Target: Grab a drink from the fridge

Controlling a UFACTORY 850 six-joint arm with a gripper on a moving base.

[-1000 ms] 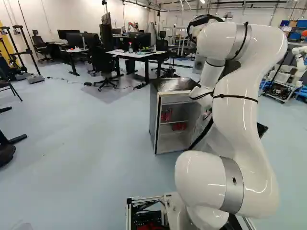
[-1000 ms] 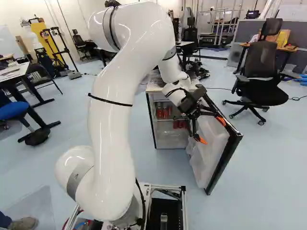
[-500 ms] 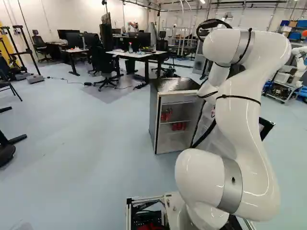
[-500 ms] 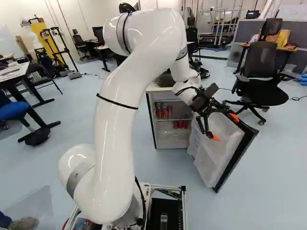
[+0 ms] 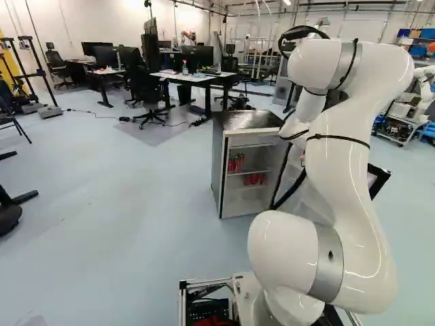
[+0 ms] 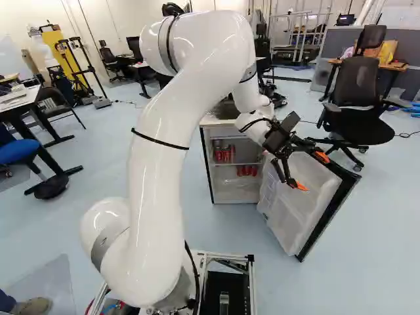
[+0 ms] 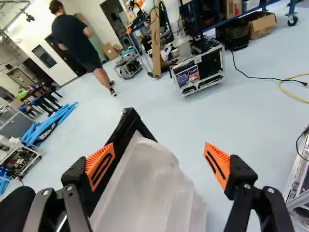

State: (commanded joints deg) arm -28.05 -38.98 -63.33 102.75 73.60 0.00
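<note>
the white arm (image 6: 157,197) is the biggest thing here, rising tall from its joint, folding over at the top and coming down ahead to a wrist tilted toward the right of the right base view. beyond its base stands the fridge (image 5: 221,163), a low cabinet with its front facing the arm. its door (image 6: 298,203) is swung well out, a pale liner inside a black edge. the gripper (image 6: 310,172) is up by the door, outside the cabinet. in the wrist view the gripper (image 7: 158,149) has its two fingers spread wide, holding nothing; one orange pad (image 7: 100,164) overlaps the black door edge, though i can't tell if they touch, and the other has floor behind it. smallest are the drinks, red cans in two groups inside the fridge: upper cans (image 6: 225,154) and, one shelf down, lower cans (image 6: 247,170), both left of the gripper in the right base view and well apart from it.
</note>
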